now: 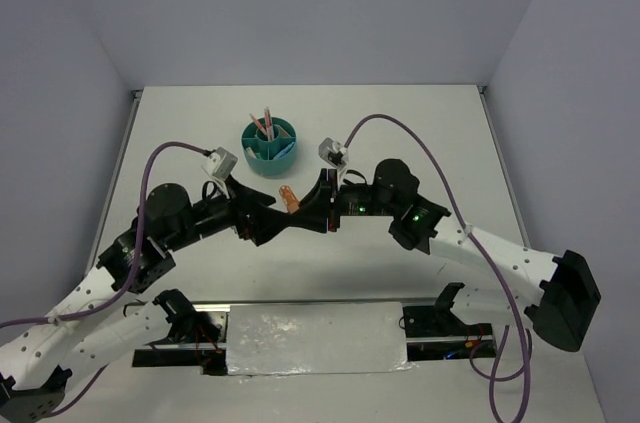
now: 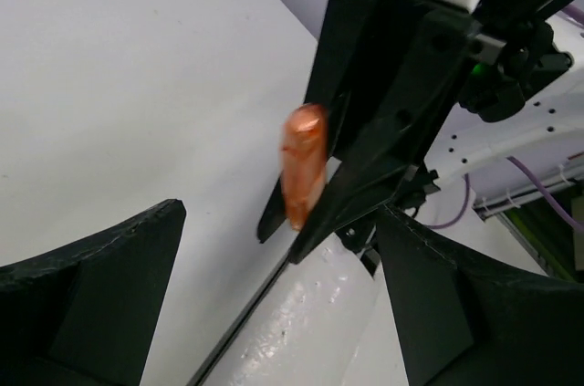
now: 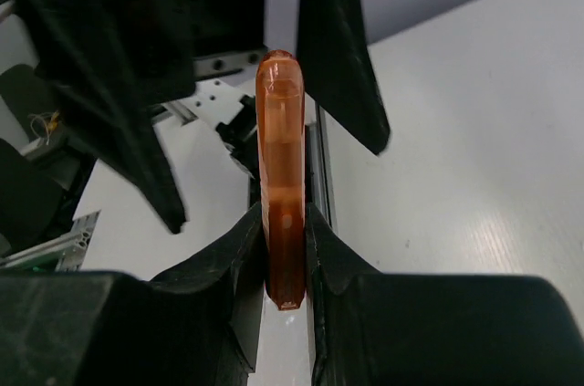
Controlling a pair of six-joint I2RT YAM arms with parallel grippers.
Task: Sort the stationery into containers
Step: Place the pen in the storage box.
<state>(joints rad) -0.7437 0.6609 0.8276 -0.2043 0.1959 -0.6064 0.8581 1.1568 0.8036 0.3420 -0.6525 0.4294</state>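
My right gripper point(image 3: 285, 233) is closed on a stubby orange marker point(image 3: 281, 158). It pinches the marker's lower end between both fingertips, and the rest of the barrel stands straight out beyond them. My left gripper point(image 2: 281, 214) faces it nose to nose with its jaws spread wide and nothing in them. The marker's free end lies just ahead of that gap, apart from either finger point(image 2: 100, 286).

From above, the two grippers meet over the white table point(image 1: 420, 133). The marker is a small orange speck between them. The round teal organiser cup point(image 1: 287, 157) sits just beyond both grippers, on the far side, with thin pink pens point(image 1: 262, 125) standing in it.

I judge the marker to be light, rigid and smooth. Its glossy plastic barrel could swivel or slide in a weak pinch, but a firm squeeze should not hurt it. If my left gripper takes it, the best hold is across the bare middle of the barrel, clear of my right fingertips, with the pads flat on its sides.
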